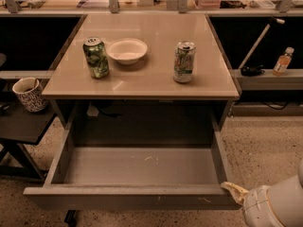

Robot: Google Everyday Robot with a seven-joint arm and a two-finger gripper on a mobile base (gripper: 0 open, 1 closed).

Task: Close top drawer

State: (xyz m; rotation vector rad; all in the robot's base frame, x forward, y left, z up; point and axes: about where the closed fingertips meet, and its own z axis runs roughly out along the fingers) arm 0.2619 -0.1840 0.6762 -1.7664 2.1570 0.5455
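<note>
- Drawer position: the wide, shallow grey metal top drawer point(132, 200) stood pulled far out from under the tabletop, toward the camera, with its grey inner floor showing.
- Its flat, handle-less front carried small pale scratch marks right of centre.
- The tool point(235, 191), a pale tan tip on a rounded white arm point(274, 207), sat low in the right corner of the view, right at the right-hand end of the drawer front. Whether it actually touched the metal could not be told.
- Whether the tool was apart or together could not be told either.
- The smooth beige tabletop point(151, 79) above the drawer carried three things.
- A green drink can point(96, 57) stood upright toward the left.
- A shallow white bowl point(127, 50) sat just beside that can, to its right and slightly further back.
- A pale drink can with green print point(184, 62) stood upright toward the right, well apart from the bowl.
- A patterned mug point(30, 94) rested on a dark side shelf point(21, 124) left of the drawer.
- A small orange bottle point(283, 62) stood on a ledge at the far right.
- Speckled flooring point(265, 145) showed to the right of the drawer.
</note>
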